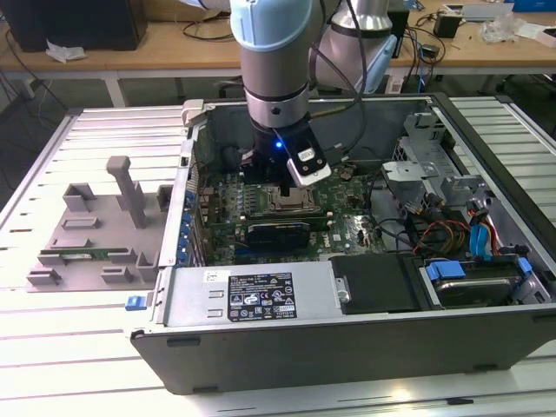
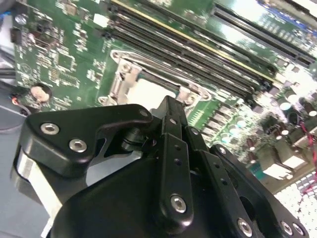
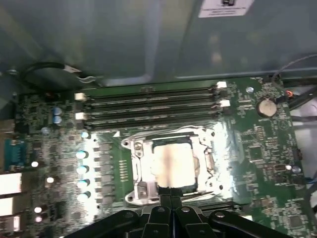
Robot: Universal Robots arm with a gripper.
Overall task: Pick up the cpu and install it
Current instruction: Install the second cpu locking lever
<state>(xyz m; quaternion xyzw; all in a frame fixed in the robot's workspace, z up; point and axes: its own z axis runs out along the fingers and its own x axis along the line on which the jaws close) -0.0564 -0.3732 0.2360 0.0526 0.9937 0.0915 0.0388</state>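
Note:
The cpu (image 3: 173, 162), a pale shiny square, lies flat inside the metal-framed socket (image 3: 140, 163) on the green motherboard. It also appears as a pale patch (image 2: 147, 90) in the second wrist view. My gripper (image 3: 169, 192) hangs just over the cpu's near edge, its two thin black fingers pressed together with no gap. Whether the tips touch the chip cannot be told. In the exterior view the gripper (image 1: 285, 187) reaches down into the open computer case, right above the socket (image 1: 294, 203).
Rows of memory slots (image 3: 148, 105) run along one side of the socket, and a coin battery (image 3: 267, 106) sits nearby. The case wall (image 1: 347, 352), a power supply (image 1: 252, 297) and drive cables (image 1: 452, 233) surround the board. A grey fixture (image 1: 95, 234) stands at the exterior view's left.

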